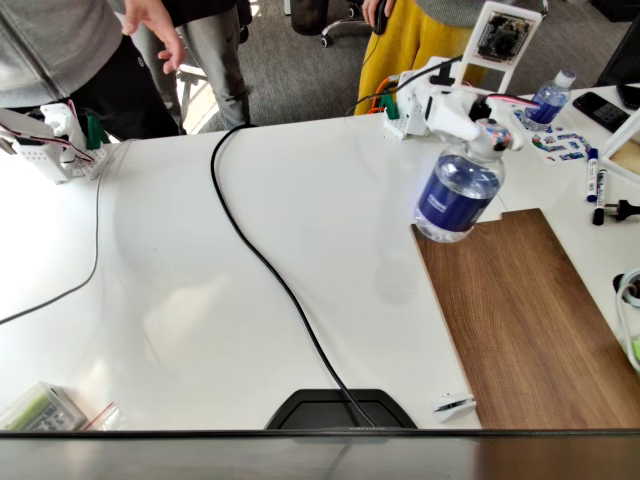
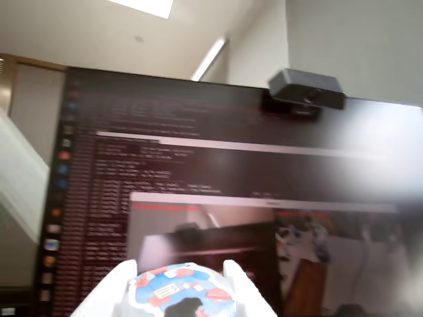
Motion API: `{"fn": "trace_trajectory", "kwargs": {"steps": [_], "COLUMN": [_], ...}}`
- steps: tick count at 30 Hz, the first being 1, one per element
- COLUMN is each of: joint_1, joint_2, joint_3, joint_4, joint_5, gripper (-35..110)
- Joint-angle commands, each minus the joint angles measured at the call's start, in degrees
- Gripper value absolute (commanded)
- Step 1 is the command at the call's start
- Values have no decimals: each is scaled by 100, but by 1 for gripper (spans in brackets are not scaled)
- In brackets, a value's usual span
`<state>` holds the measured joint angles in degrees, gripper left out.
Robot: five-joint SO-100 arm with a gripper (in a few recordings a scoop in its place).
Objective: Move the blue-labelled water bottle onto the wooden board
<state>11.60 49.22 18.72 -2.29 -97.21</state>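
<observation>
Most of the carry looks finished: the white two-finger gripper [image 1: 494,133] is clamped on the cap of the small squat clear plastic water bottle with the dark blue label band [image 1: 457,195], and in the fixed view the bottle hangs tilted at the far left corner of the long dark brown wood-grain board [image 1: 535,325]. Its base sits over that corner, partly above the wood and partly above the white table [image 1: 250,300]; whether it touches the surface or is just clear of it cannot be told. In the wrist view the two white fingers [image 2: 238,287] press on either side of the pinkish-blue patterned cap [image 2: 177,287], so the grip reads as firm. What is left, I judge, is a short move to the right and toward the camera so the whole base stands on wood, then setting it upright and letting go. The board's left edge and far edge meet right under the bottle, so releasing here risks a tip off the corner. Plenty of bare wood lies open nearer the camera. A black cable [image 1: 270,270] crosses the table well to the left, and a second bottle with a white cap [image 1: 548,102] and dark markers [image 1: 595,180] lie beyond the board's far right, near but apart from the carried bottle.
</observation>
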Motion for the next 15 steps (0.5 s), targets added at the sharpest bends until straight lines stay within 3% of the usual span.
{"fn": "trace_trajectory", "kwargs": {"steps": [1, 15], "joint_1": [-501, -1160], "joint_2": [545, -413], "joint_3": [-457, -457], "joint_4": [-149, -703], "joint_5": [-281, -1362], "gripper": [0, 0]}}
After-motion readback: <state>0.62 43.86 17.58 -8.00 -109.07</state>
